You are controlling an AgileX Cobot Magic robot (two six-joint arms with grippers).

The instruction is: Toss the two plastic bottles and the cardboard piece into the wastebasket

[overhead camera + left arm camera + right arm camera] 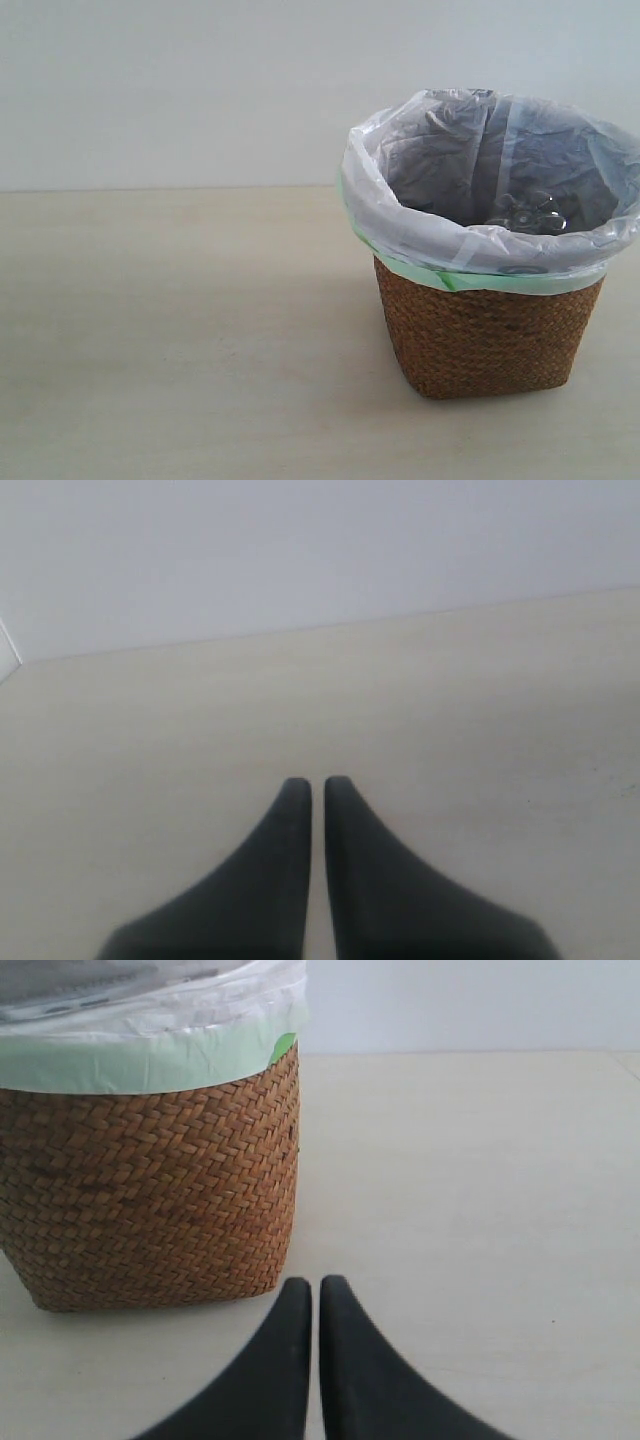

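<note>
The wastebasket (pixel 485 340) stands upright on the table (pixel 180 330), mouth up and tapering toward its base, on the right part and short of the far edge. Its white, green-edged bag (pixel 400 200) folds over the rim. Deep inside lies what looks like a clear plastic bottle (pixel 527 212), lobed base turned upward; its long axis is hidden. The left hand (pixel 317 785) is closed and empty above the table. The right hand (pixel 316 1285), likewise closed and empty, sits near the wastebasket's foot.

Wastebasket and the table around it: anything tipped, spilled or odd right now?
Nothing stands out. The wastebasket stands upright on the table, its bag liner folded over the rim. What looks like a clear bottle base shows inside. No litter shows on the table. The left claw and right claw are shut, empty.
</note>
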